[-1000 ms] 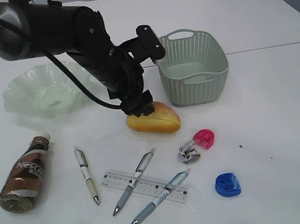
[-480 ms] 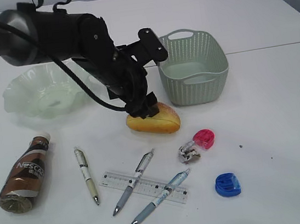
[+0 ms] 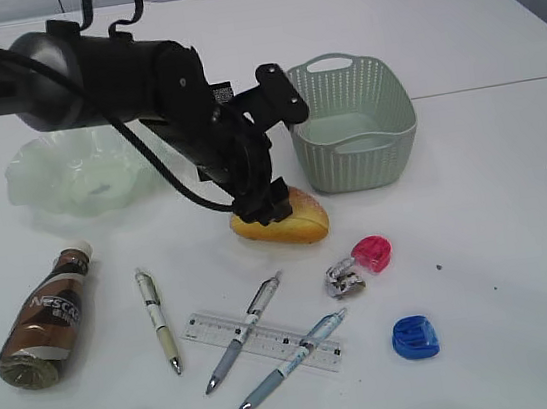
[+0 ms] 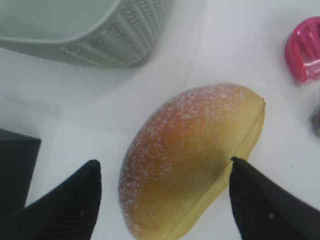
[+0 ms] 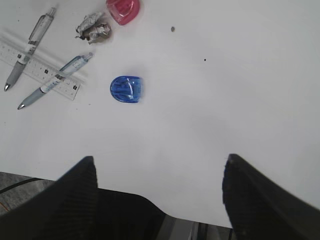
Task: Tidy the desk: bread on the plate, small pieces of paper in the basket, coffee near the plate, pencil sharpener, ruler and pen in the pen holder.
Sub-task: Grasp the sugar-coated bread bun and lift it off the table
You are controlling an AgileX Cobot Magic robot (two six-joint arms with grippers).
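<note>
White desk point(image 3: 493, 186); left hand point(image 3: 266, 205) hides bread's point(image 3: 301, 223) end.

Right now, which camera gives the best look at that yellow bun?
The left wrist view: the bread fills the picture, sugary crust and crease clear, between the open left tool. The exterior view shows it small, partly behind the arm. The right wrist view misses it.

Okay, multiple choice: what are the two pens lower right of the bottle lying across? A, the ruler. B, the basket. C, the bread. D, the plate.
A: both grey-tipped pens lie slanted over the clear ruler, as the right wrist view also shows; the plate, basket and bread sit farther back.
</note>
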